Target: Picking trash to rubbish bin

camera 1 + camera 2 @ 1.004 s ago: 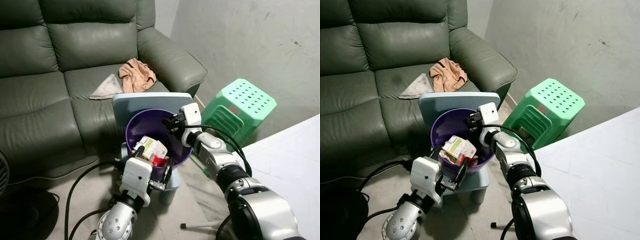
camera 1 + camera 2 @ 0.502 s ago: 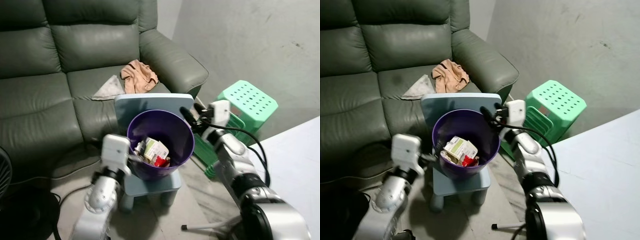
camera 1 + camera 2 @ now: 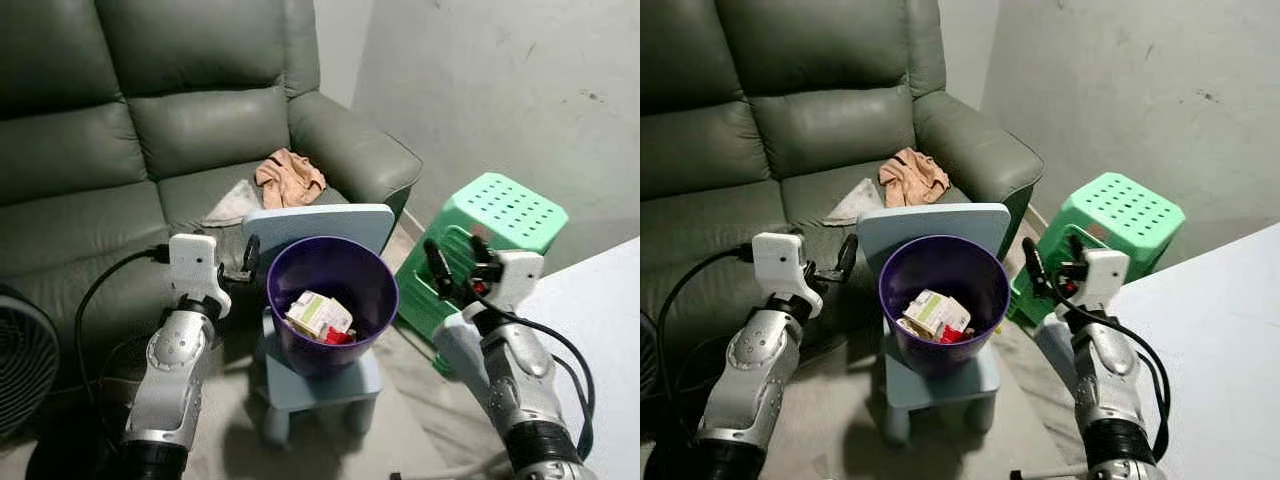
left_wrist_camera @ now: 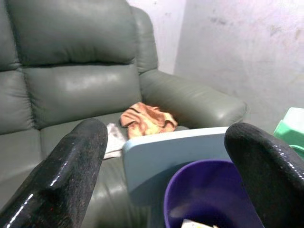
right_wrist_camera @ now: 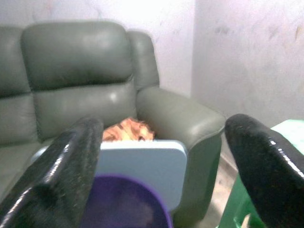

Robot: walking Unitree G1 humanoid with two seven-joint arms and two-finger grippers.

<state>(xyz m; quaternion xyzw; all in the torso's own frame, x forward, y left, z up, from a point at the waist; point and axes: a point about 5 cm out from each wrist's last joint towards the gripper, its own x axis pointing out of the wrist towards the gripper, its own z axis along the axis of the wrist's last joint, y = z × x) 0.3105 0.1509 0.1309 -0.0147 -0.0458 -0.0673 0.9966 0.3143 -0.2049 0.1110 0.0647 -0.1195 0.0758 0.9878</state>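
Both silver arms are raised in front of the robot, one on each side of the purple rubbish bin (image 3: 332,300), which stands on the seat of a small pale blue chair (image 3: 320,222) on the floor before the green leather sofa (image 3: 150,150). The left arm bends up at the elbow, its forearm rising almost upright and its wrist turned inward, so the left gripper (image 3: 248,260) points toward the chair's backrest, just beside the bin's rim and apart from it. In the left wrist view its two black fingers (image 4: 76,166) stand wide apart with nothing between them. The right arm mirrors it, the forearm angled up and inward from the lower right, with the right gripper (image 3: 455,268) held near the bin's right side, in front of the green plastic stool (image 3: 490,230). Its fingers (image 5: 71,161) are likewise spread wide and hold nothing. Inside the bin lies the trash (image 3: 320,315): a pale carton with green print and something red beside it. An orange cloth (image 3: 290,178) and a grey cloth (image 3: 235,203) lie on the sofa cushion behind the chair. A dark fan (image 3: 25,360) stands at the far left.
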